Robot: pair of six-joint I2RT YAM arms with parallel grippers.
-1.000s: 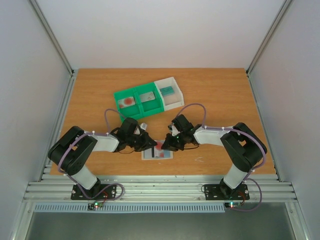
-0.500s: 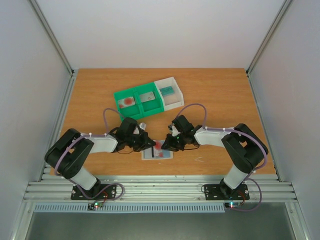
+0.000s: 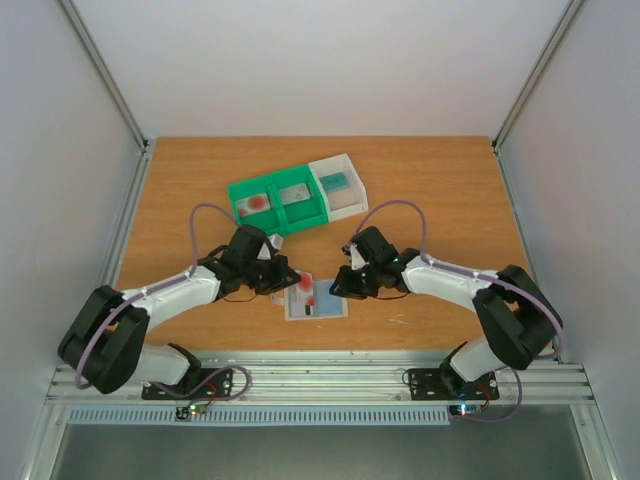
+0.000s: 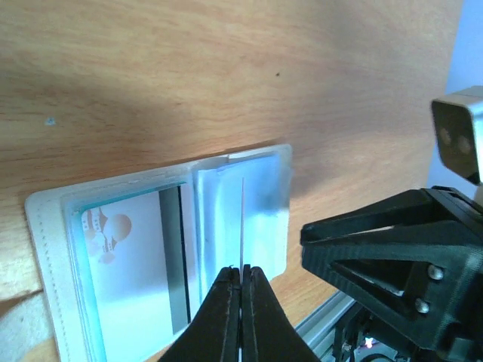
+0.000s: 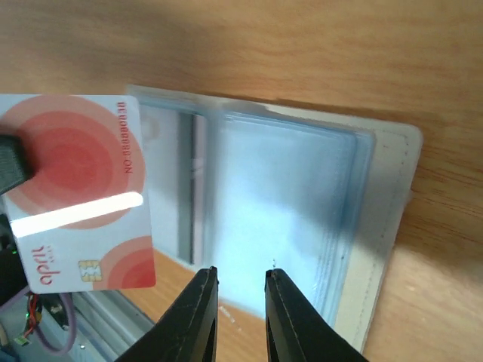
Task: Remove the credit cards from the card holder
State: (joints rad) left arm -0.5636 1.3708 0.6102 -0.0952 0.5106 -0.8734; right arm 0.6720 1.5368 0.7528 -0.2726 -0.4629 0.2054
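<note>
The card holder (image 3: pixel 322 305) lies open near the table's front edge, its clear pockets facing up (image 5: pixel 302 211). My left gripper (image 3: pixel 288 281) is shut on a white credit card with red circles (image 5: pixel 79 200), held just above the holder's left half. In the left wrist view that card (image 4: pixel 241 219) shows edge-on between the closed fingers (image 4: pixel 241 270). Another card with a reddish print (image 4: pixel 121 241) sits in a pocket. My right gripper (image 5: pixel 240 275) hovers over the holder's right half, slightly open, with nothing between its fingers.
A green two-compartment tray (image 3: pixel 278 208) stands behind the holder with a red-circle card and a grey card in it. A white tray (image 3: pixel 345 195) beside it holds a teal card. The two grippers are close together over the holder.
My left arm has stretched out and drawn the red-circle card up and left, clear of the holder. The right jaws have parted a little.
</note>
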